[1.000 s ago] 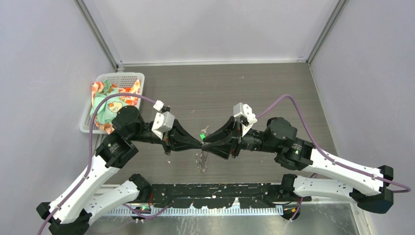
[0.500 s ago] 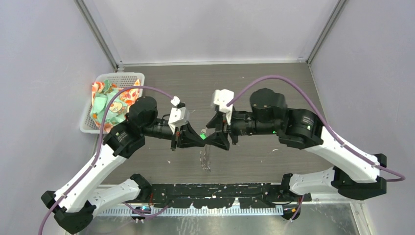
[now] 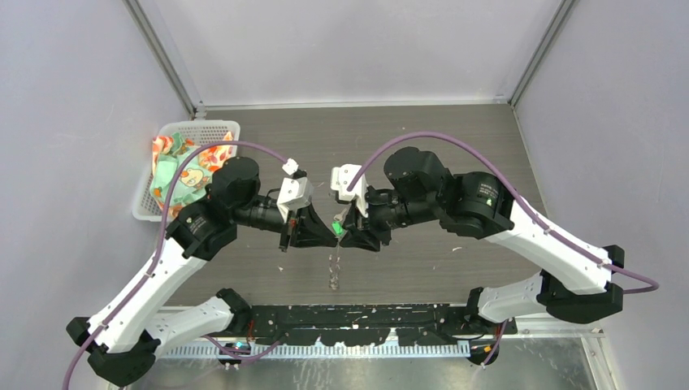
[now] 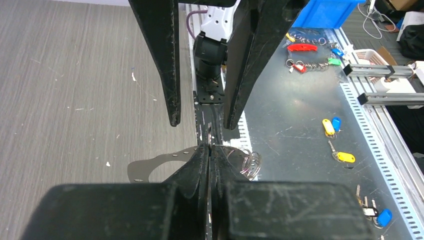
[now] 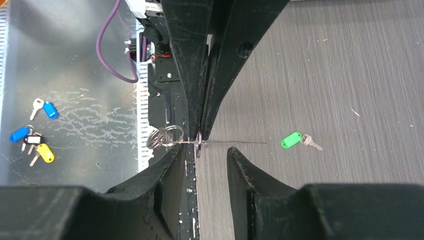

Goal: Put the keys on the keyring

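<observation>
My left gripper is shut on the keyring, which hangs below it above the table's near edge. In the left wrist view the shut gripper pinches the ring's thin grey band, with small wire loops beside it. My right gripper faces it tip to tip, open and empty. In the right wrist view its gripper straddles the edge-on keyring. The green-headed key lies on the table, also seen from above. No blue-headed key shows on the table.
A white basket holding crumpled cloth stands at the left. A metal bench beyond the table's near edge carries several spare keys with blue, yellow and red heads. Grey walls close in both sides.
Both wrists have swung toward the back, and the right arm has shifted left. The keyring still hangs from the left gripper; the green key lies in the same spot.
</observation>
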`<state>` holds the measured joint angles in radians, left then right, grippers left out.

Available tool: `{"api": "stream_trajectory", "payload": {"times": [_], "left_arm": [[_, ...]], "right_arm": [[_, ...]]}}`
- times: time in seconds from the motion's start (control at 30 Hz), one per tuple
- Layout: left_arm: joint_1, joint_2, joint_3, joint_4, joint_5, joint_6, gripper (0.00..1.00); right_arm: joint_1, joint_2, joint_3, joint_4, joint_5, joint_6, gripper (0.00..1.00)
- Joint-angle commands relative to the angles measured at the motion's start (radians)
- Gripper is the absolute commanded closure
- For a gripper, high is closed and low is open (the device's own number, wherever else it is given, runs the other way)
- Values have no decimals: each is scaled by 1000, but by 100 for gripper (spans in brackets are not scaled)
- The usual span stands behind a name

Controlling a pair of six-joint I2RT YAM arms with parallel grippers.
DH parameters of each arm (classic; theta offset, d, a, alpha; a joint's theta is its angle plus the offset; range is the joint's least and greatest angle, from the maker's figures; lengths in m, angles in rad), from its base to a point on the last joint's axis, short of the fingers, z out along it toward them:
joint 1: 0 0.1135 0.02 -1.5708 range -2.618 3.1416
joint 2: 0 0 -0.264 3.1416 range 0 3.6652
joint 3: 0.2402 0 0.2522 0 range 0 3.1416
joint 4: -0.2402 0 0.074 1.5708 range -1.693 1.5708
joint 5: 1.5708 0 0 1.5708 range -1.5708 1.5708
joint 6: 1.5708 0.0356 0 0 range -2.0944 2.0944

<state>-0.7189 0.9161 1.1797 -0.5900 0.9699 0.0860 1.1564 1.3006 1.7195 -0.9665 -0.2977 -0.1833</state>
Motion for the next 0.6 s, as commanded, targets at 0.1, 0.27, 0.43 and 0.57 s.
{"api": "stream_trajectory", "payload": {"times": [0.1, 0.27, 0.43, 0.57], "left_arm": [[-2, 10, 59, -29, 39, 9, 100], [-2, 13, 70, -28, 38, 13, 100], [-2, 12, 74, -27, 44, 14, 100], [-2, 8, 71, -28, 50, 23, 100]], "right_arm": [[-1, 29, 64, 2, -22, -24, 61], [-1, 49, 80, -13, -41, -26, 64], [-1, 52, 83, -30, -47, -42, 95], [0, 40, 75, -33, -39, -46, 99]]}}
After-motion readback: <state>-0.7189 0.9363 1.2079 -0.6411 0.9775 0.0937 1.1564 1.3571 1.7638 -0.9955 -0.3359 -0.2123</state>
